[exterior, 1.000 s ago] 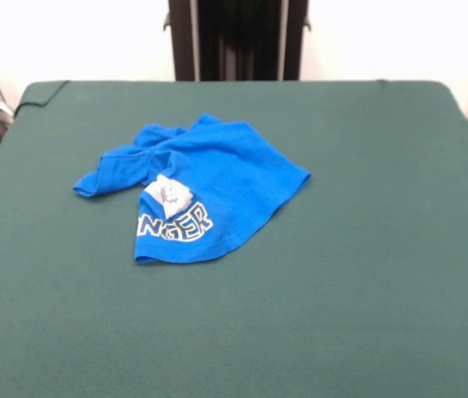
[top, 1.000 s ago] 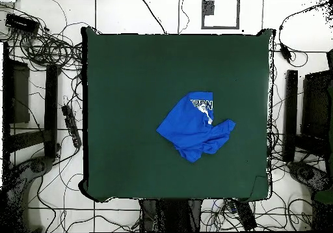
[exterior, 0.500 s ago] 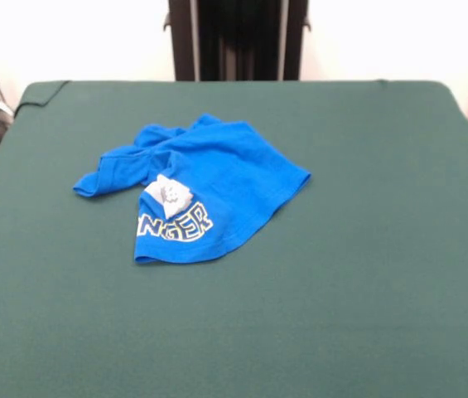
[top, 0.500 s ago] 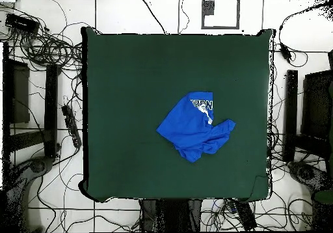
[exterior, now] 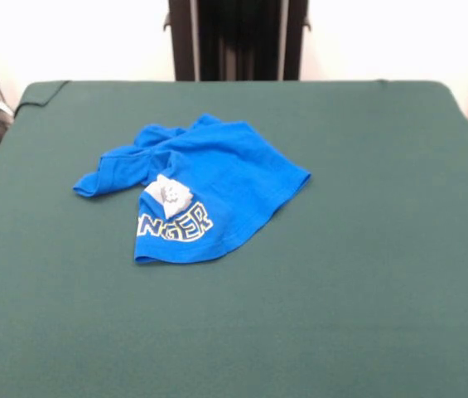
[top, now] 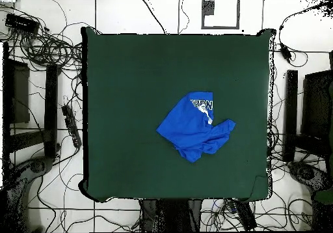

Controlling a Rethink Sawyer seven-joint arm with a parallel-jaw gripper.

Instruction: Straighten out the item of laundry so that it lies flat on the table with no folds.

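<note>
A crumpled blue T-shirt (exterior: pixel 196 191) (top: pixel 195 127) lies folded on the green worktop (exterior: pixel 366 249) (top: pixel 130 100), toward nine o'clock of centre in the front view; the end effector's state cannot be told, as neither view shows it.

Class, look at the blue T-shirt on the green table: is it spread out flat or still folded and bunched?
Folded. The blue T-shirt lies crumpled on the table; its printed front doubles over, hiding part of the lettering, and the sleeve end is bunched.

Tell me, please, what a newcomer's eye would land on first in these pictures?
The bright blue T-shirt stands out, lying crumpled and folded over itself slightly left of the middle of the dark green table in the front view. White block letters curl along its near edge. No gripper shows in either view.
</note>
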